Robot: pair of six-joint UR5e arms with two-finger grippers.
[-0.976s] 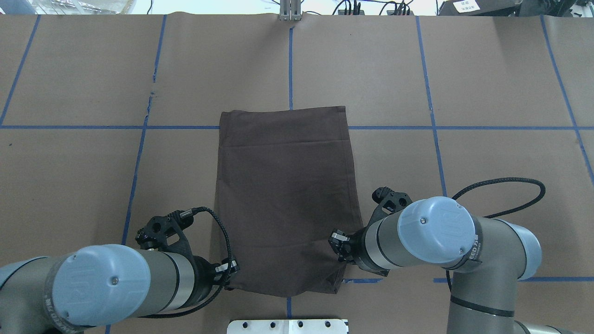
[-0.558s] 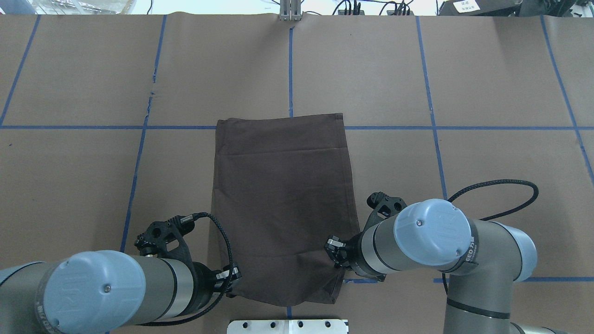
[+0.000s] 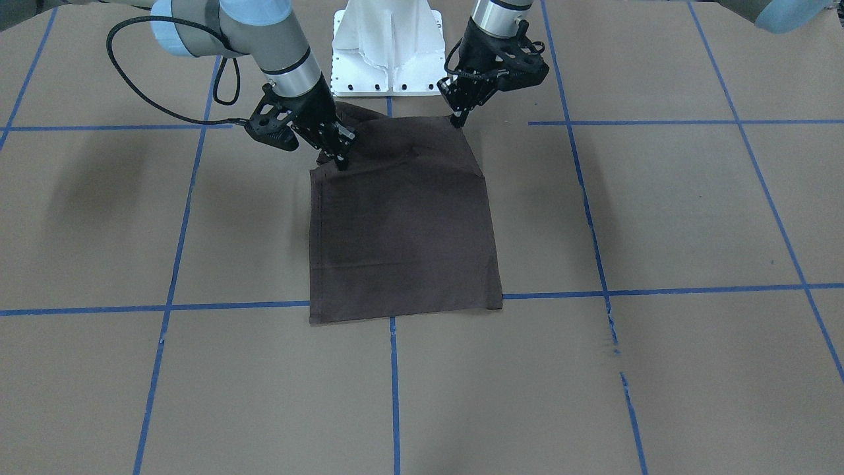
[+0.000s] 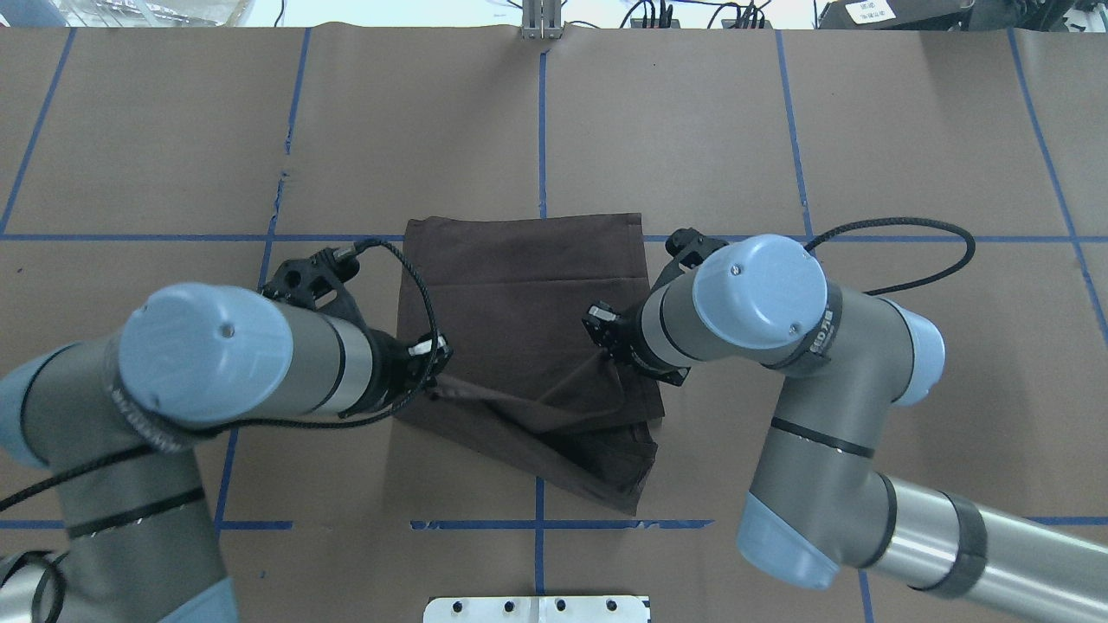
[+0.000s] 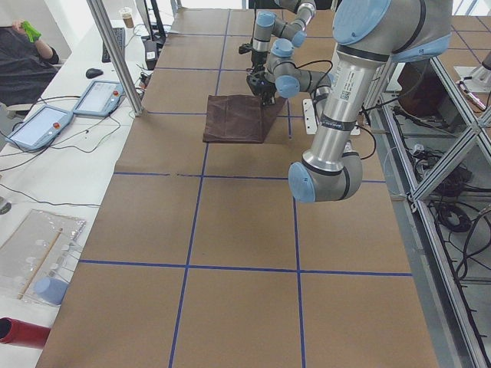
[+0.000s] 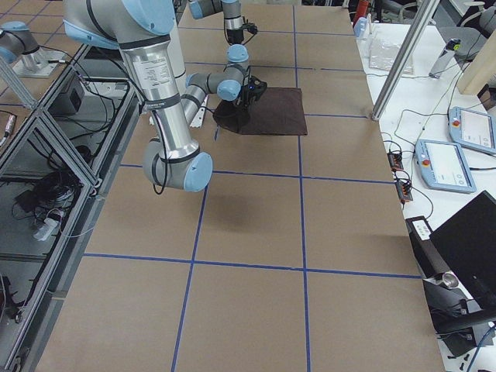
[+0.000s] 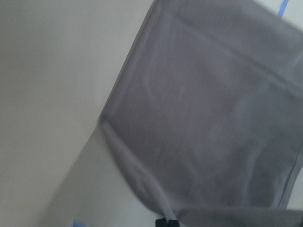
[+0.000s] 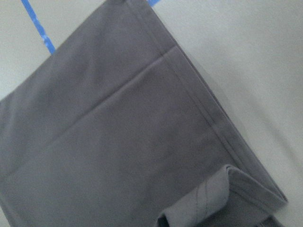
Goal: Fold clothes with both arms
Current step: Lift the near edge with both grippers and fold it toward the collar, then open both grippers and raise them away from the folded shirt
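My left gripper (image 4: 433,381) and right gripper (image 4: 608,350) have lifted the T-shirt (image 4: 519,294) by its near corners and carried them forward to mid-garment; the near part now sags creased

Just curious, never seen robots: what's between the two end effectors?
Only the T-shirt: its lifted edge spans from left end effector to right end effector, seen overhead.

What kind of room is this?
Probably a robot testing lab: the left arm and right arm hold a brown T-shirt over a table gridded with blue tape, control tablets nearby.
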